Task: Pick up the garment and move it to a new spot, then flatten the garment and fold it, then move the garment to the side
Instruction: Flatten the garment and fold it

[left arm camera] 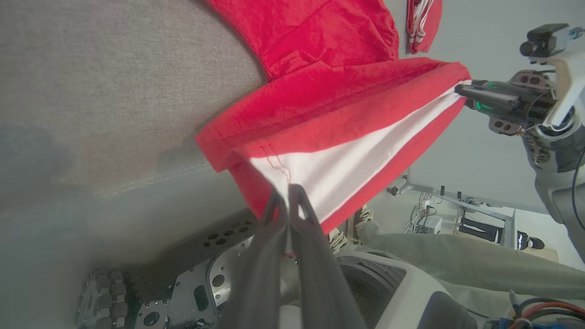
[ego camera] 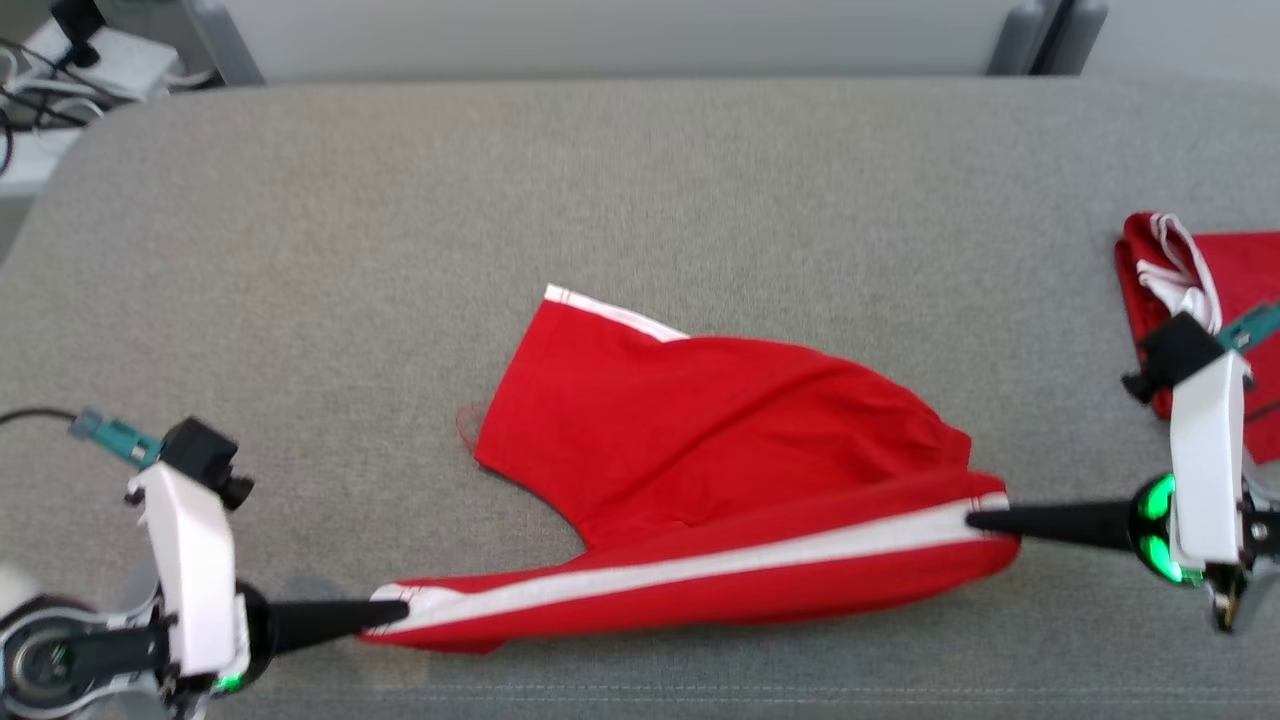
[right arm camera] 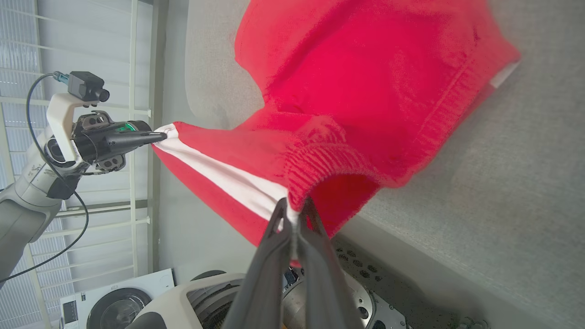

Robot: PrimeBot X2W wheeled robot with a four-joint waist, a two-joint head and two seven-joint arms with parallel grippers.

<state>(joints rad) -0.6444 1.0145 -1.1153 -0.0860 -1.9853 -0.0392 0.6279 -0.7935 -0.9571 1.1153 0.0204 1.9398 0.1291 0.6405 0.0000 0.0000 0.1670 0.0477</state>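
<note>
The white-striped edge of a red garment (ego camera: 720, 440) is pinched at either end by the left claw (ego camera: 395, 612) and the right claw (ego camera: 980, 520). The rest is spread on the grey counter (ego camera: 600, 180).

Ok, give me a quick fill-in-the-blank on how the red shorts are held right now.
1. The left gripper is ____ on the leg hem of the red shorts.
2. The right gripper pinches the shorts' ribbed ____.
3. The stripe stretched between both grippers is ____.
4. A second red garment lies on the grey surface by the robot's ____ arm.
Missing words: shut; waistband; white; right.
</note>
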